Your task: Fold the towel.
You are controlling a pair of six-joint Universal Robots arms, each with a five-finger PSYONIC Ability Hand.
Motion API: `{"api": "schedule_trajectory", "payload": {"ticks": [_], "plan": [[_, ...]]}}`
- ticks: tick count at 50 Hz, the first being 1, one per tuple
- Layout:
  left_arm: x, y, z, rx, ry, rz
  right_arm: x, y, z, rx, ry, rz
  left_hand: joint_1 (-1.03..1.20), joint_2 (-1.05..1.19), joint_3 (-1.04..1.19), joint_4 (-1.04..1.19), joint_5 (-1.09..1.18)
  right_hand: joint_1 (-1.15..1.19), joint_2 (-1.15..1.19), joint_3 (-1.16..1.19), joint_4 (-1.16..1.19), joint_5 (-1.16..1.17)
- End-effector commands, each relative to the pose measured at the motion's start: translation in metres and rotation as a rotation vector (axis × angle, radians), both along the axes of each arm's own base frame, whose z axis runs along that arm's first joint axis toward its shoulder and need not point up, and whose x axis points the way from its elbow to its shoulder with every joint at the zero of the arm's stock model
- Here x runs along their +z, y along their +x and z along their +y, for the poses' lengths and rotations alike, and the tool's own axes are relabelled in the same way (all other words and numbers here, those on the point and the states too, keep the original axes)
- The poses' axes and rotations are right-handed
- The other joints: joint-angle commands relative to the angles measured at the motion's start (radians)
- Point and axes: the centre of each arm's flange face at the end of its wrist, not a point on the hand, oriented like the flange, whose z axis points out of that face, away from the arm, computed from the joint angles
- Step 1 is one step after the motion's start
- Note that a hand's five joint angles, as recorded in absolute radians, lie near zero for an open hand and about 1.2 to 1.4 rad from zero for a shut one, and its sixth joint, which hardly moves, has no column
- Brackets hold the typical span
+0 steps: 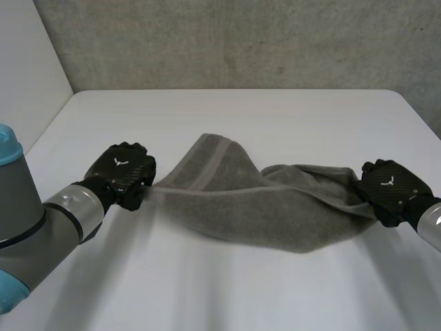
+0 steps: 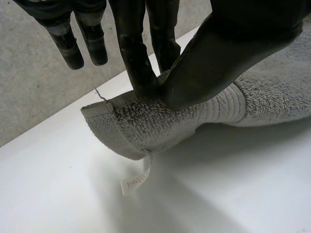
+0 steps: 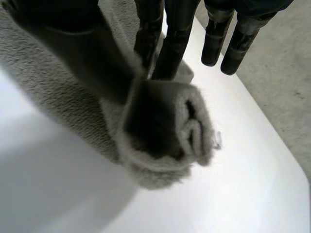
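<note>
Head view: left hand [image 1: 124, 174] and right hand [image 1: 390, 187] pinch opposite towel [image 1: 262, 207] edges.

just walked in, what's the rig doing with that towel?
Both hands are on the grey towel. The left hand pinches one end between thumb and fingers, near the white label; the right hand pinches the bunched opposite end. The towel is stretched between them over the white table, its middle sagging. No neat fold shows yet.
</note>
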Motion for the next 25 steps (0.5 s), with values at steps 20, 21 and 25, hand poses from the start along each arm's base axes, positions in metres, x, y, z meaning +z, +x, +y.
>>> {"api": "schedule_trajectory", "payload": {"ticks": [20,21,25], "plan": [[0.138,0.033,-0.013,0.110,-0.344,0.275,0.182,-0.018,-0.002,0.081,-0.335,-0.321,0.134,0.069,-0.048,-0.054,0.065,0.161,0.153,-0.046,-0.076,0.177],[0.146,0.035,-0.011,0.115,-0.351,0.293,0.190,-0.017,-0.001,0.085,-0.357,-0.320,0.134,0.069,-0.048,-0.054,0.065,0.161,0.153,-0.046,-0.076,0.177],[0.151,0.038,-0.010,0.128,-0.347,0.300,0.198,-0.017,0.000,0.090,-0.368,-0.319,0.134,0.069,-0.048,-0.054,0.065,0.161,0.153,-0.046,-0.076,0.177]]}}
